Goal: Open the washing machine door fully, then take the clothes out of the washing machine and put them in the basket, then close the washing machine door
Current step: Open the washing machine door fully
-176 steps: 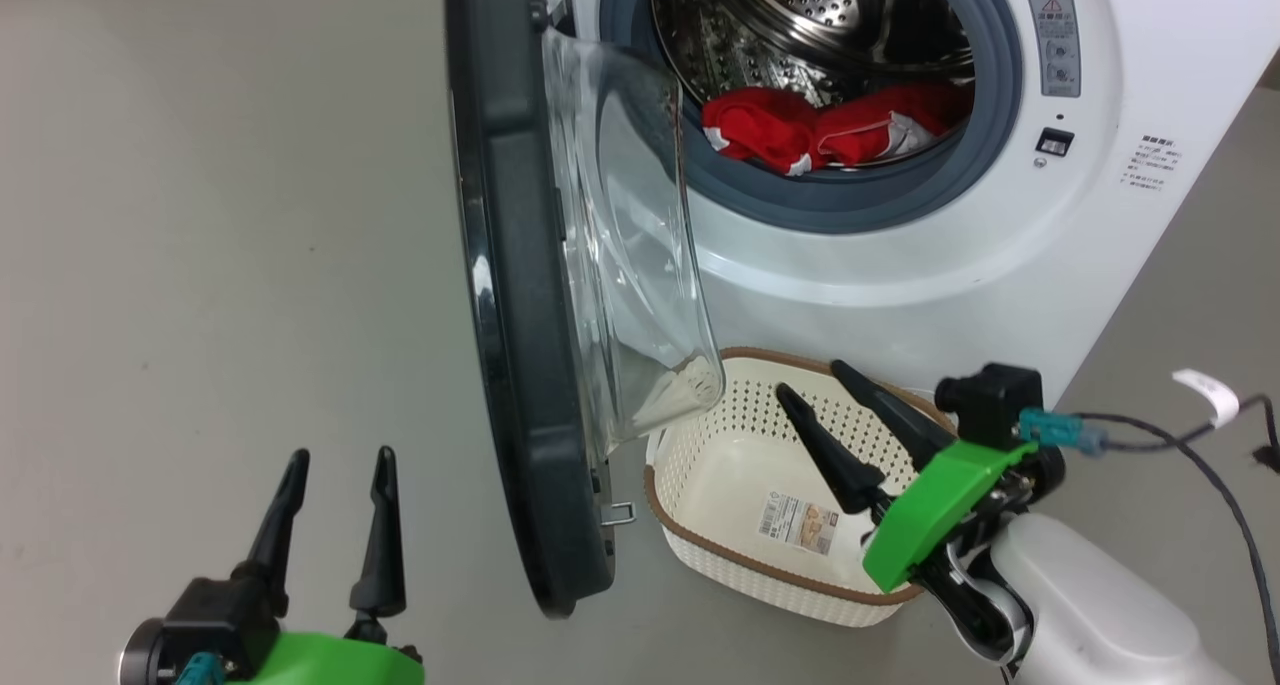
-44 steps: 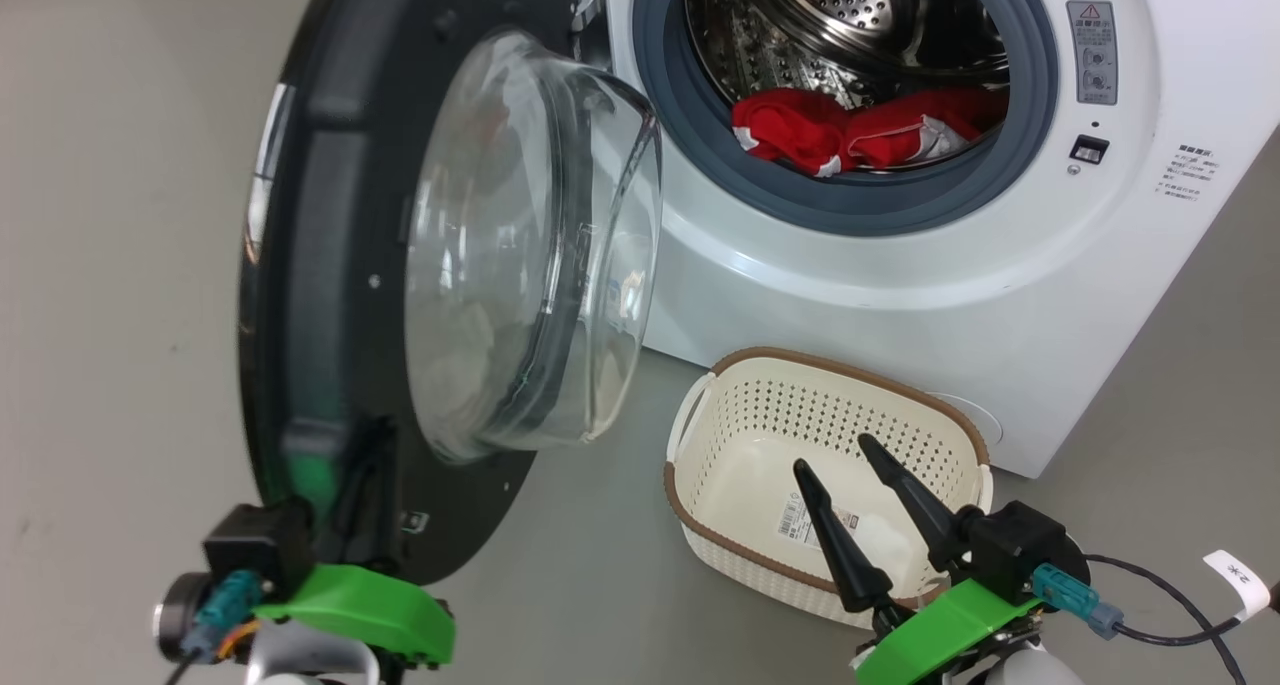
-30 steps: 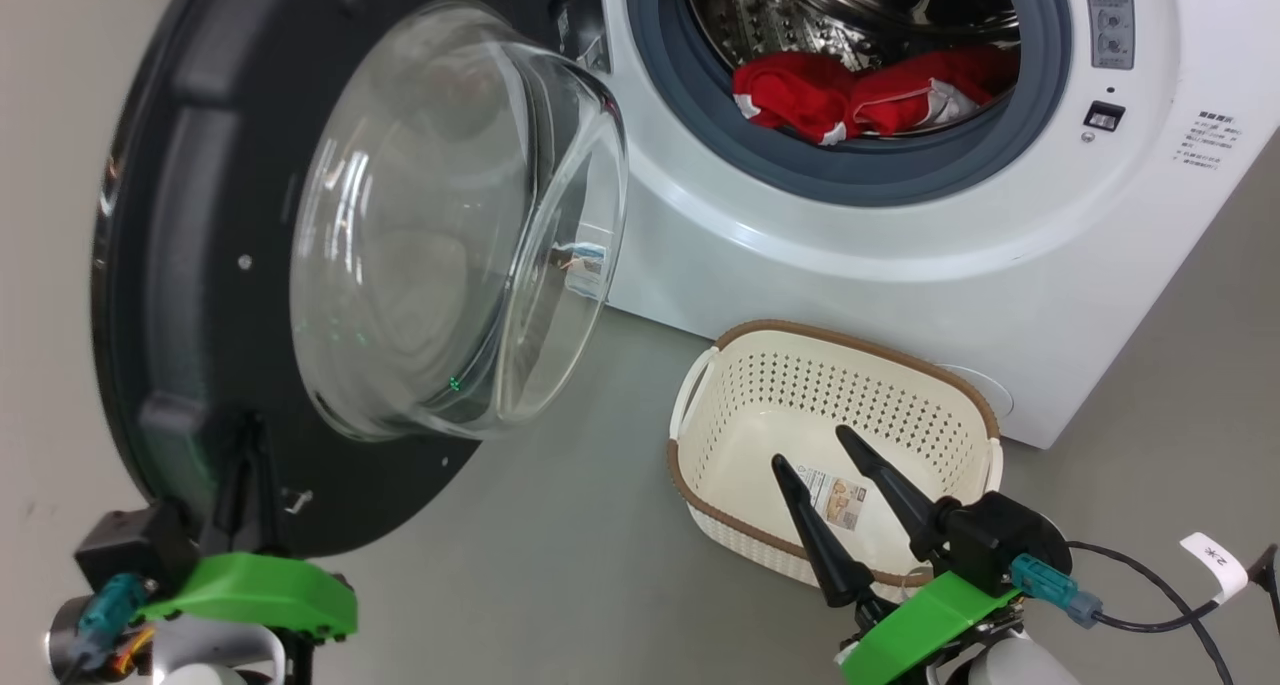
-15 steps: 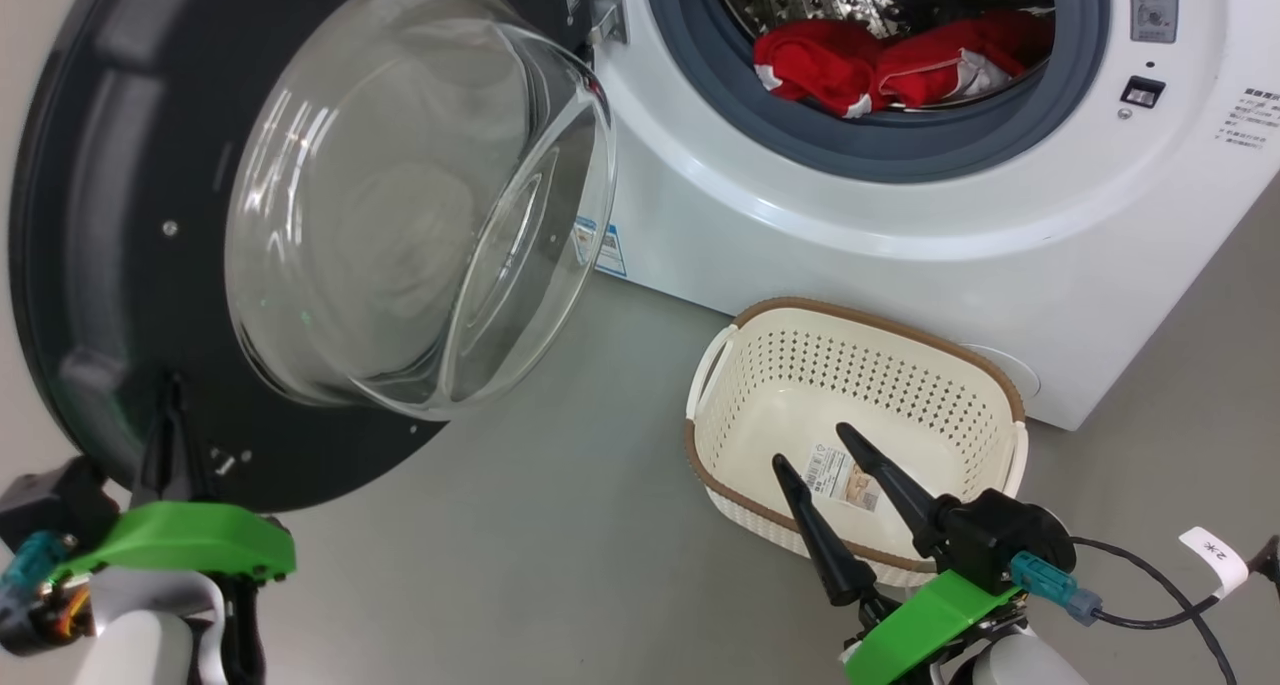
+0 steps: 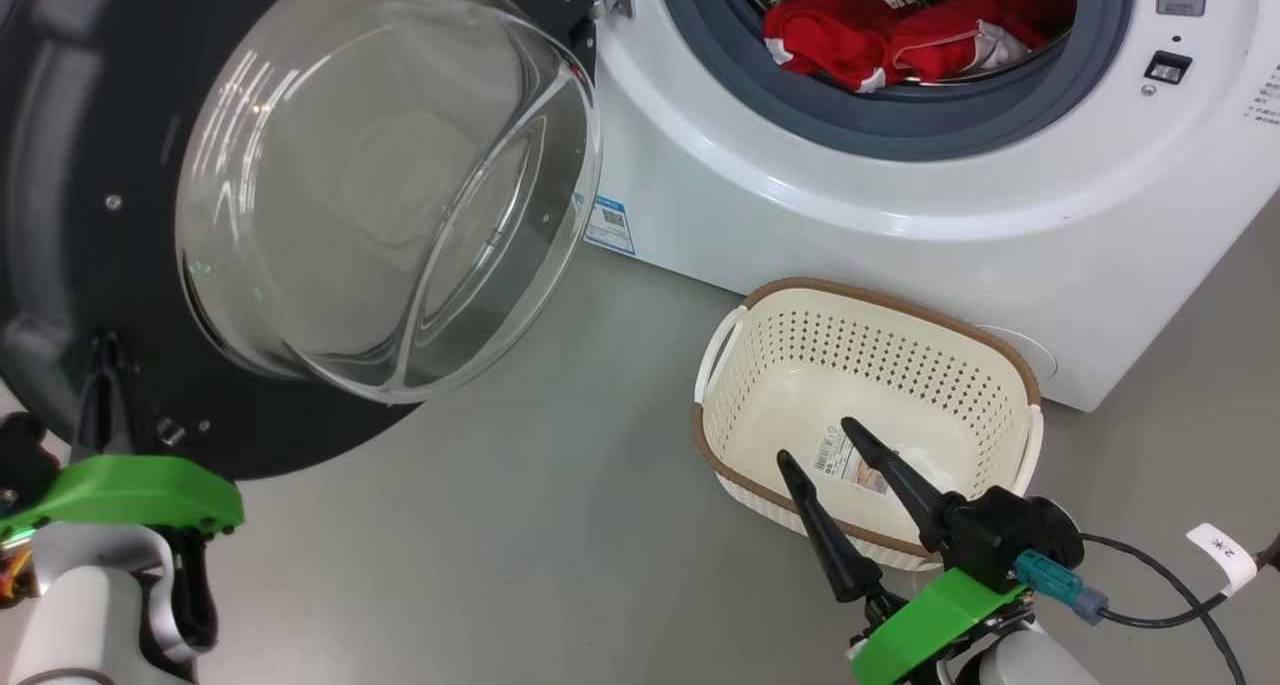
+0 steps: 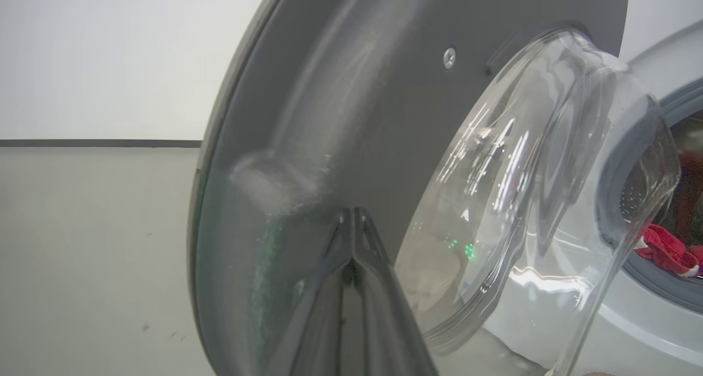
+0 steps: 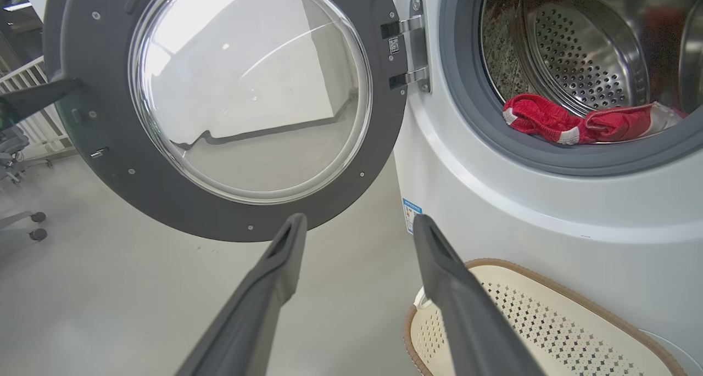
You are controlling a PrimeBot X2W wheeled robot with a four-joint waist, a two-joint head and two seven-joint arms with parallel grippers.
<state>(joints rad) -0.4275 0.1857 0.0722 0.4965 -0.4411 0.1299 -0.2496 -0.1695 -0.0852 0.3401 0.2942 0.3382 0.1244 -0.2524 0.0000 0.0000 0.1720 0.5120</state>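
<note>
The washing machine (image 5: pixel 800 215) stands white, with the clothes (image 5: pixel 900 35), red with white parts, at the front of its steel drum. The washing machine door (image 5: pixel 60 215) is swung far out to the left, its glass bowl (image 5: pixel 380 185) facing me. My left gripper (image 5: pixel 100 380) is shut, fingertips pressed to the door's dark inner face (image 6: pixel 384 63) near its outer rim, holding nothing. My right gripper (image 5: pixel 818 440) is open above the near edge of the basket (image 5: pixel 870 300), which holds only a paper label. The right wrist view shows the door (image 7: pixel 110 162), clothes (image 7: pixel 549 121) and basket (image 7: pixel 549 321).
Bare grey floor (image 5: pixel 560 525) lies between the door and the basket. A black cable with a white tag (image 5: pixel 1220 550) trails at the lower right. A blue sticker (image 5: pixel 610 223) marks the machine's front. Chair wheels (image 7: pixel 35 225) and a white railing (image 7: pixel 27 90) stand beyond the door.
The door has swung further open to the left with my shut left gripper against it. The head view has shifted too. The right gripper stays open over the basket.
</note>
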